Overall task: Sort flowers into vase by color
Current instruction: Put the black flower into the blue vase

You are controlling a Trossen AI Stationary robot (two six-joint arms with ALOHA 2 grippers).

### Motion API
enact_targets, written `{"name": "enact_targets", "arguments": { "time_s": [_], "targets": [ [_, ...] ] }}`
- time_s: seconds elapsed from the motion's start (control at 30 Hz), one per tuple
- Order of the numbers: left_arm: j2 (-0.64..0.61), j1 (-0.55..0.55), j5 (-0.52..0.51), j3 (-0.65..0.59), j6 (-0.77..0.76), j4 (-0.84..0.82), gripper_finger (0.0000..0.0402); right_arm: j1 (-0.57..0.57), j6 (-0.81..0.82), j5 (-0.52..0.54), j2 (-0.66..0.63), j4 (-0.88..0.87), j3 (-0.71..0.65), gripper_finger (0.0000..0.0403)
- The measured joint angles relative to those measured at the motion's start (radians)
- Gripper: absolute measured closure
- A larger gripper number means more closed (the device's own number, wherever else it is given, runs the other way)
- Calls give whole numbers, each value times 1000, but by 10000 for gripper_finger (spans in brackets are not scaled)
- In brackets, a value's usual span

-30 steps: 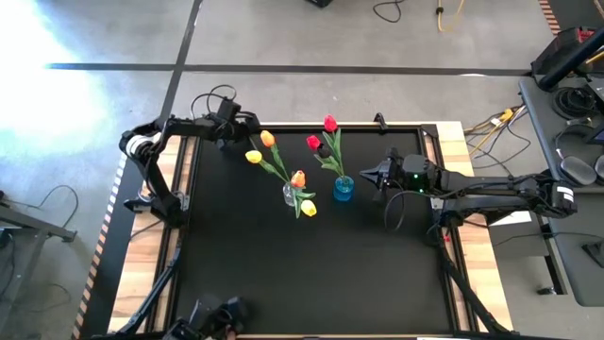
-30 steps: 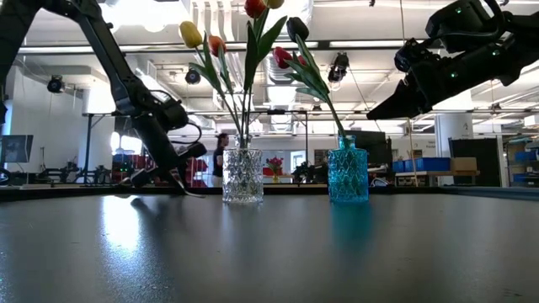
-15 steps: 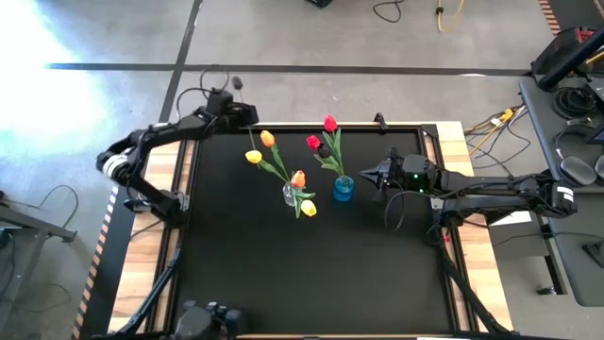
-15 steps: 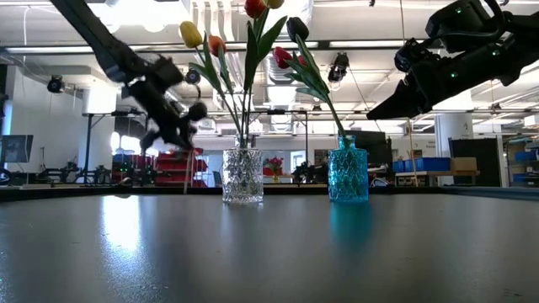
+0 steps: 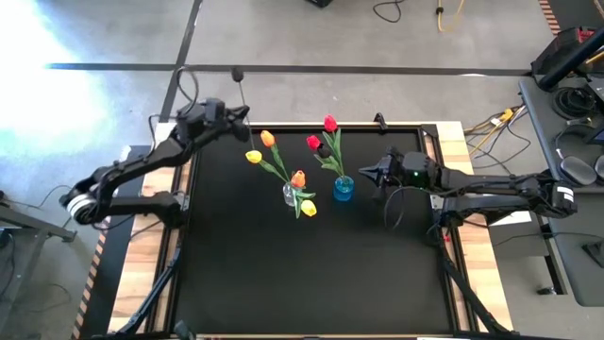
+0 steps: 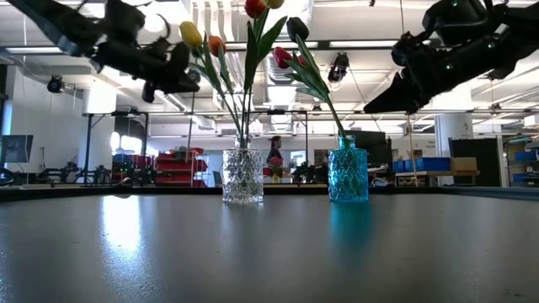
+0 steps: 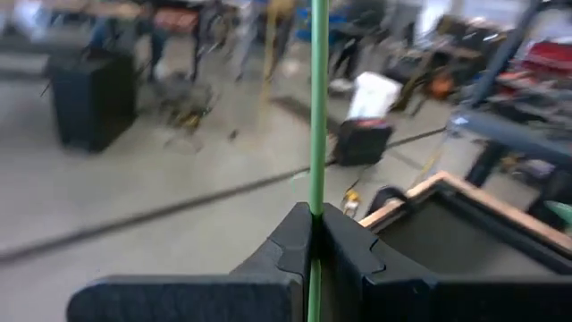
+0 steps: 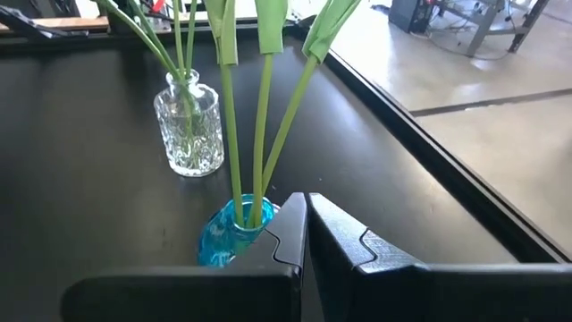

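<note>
My left gripper [image 5: 243, 111] is raised high over the table's far left corner [image 6: 173, 74] and shut on a thin green flower stem [image 5: 241, 92]. The small head [image 5: 236, 73] looks dark; its colour is unclear. A clear glass vase [image 5: 290, 195] [image 6: 242, 175] holds yellow and orange tulips. A blue vase [image 5: 343, 188] [image 6: 348, 173] holds red tulips. My right gripper [image 5: 363, 173] [image 6: 375, 105] hovers shut and empty, just right of the blue vase [image 8: 228, 234]. My left gripper pinches the bare green stem [image 7: 316, 192] between its two shut fingers [image 7: 284, 240]. The stem runs straight on past the fingertips and out of the wrist view. The flower is lifted clear of the table; how far along the stem the hold sits I cannot tell.
The black tabletop [image 5: 311, 274] has a raised black rim and wooden side strips [image 5: 481, 255]. Both vases stand near the table's middle, toward its far side. The tulip heads rise high above the vases [image 6: 253, 8]. A person walks in the room far behind [image 6: 274, 156].
My left gripper has risen from the tabletop near the far left corner to well above it, tipping as it went and staying shut on the stem. The flower has come up with it, lifted clear of the table.
</note>
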Motion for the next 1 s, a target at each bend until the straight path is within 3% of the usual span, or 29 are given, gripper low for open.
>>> {"name": "enact_targets", "arguments": {
  "time_s": [0.1, 0.37, 0.63, 0.83, 1.0],
  "targets": [
    [-80, -33, 52, -68, 63, 46, 400, 0, 0, 3, 0, -34, 18, 394],
    [-302, -141, 71, -195, 173, 38, 400, 1, -61, 53, -11, -143, 112, 394],
    [-501, -243, 68, -202, 202, -195, 400, 49, -85, 56, -37, -359, 253, 394],
    [-604, -359, 64, -184, 224, -275, 400, 132, -90, 99, -76, -286, 239, 394],
    [-629, -519, 64, -199, 248, -271, 400, 207, -60, 124, -68, -217, 202, 394]
  ]
}}
